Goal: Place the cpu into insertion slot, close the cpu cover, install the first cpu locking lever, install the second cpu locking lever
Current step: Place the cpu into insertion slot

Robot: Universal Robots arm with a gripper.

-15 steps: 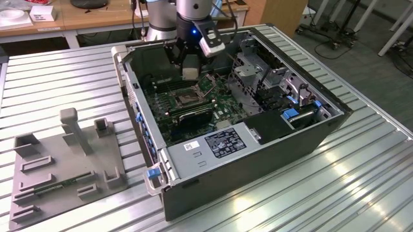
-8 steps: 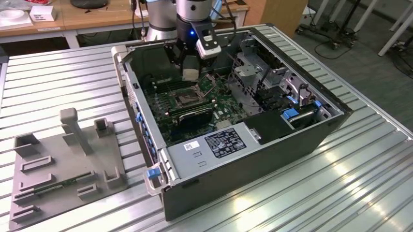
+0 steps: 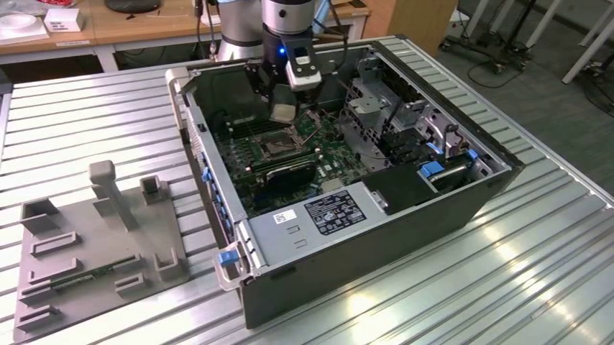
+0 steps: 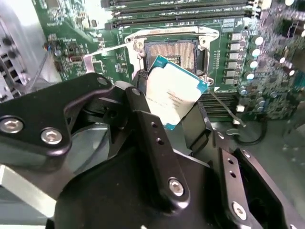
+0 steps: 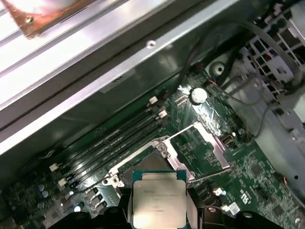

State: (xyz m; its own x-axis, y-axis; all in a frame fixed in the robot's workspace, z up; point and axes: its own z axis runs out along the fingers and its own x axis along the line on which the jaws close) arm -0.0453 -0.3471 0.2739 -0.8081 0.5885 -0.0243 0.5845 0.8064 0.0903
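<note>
While gripper [image 4: 169, 112] pinched cpu [image 4: 174, 90] by two opposite edges, jaws closed on it, cpu hung tilted over motherboard [image 4: 219, 57] middle; insertion slot [image 4: 174, 50] lay uncovered just below and ahead, not yet touched, one cpu corner toward it.

Several lines of dark print on the metal top of the cpu [image 4: 172, 95] [image 5: 157, 202], seen in both wrist views, too fine to read. White silkscreen marks on the green motherboard [image 5: 257, 171] in the first wrist view, likewise illegible, and near them a small white sticker [image 5: 232, 208] with a barcode. In the exterior view, a black label [image 3: 336, 210] dense with white print and a white barcode label [image 3: 287, 216], both on the grey metal shroud [image 3: 307, 244]; nothing legible on either.
</note>
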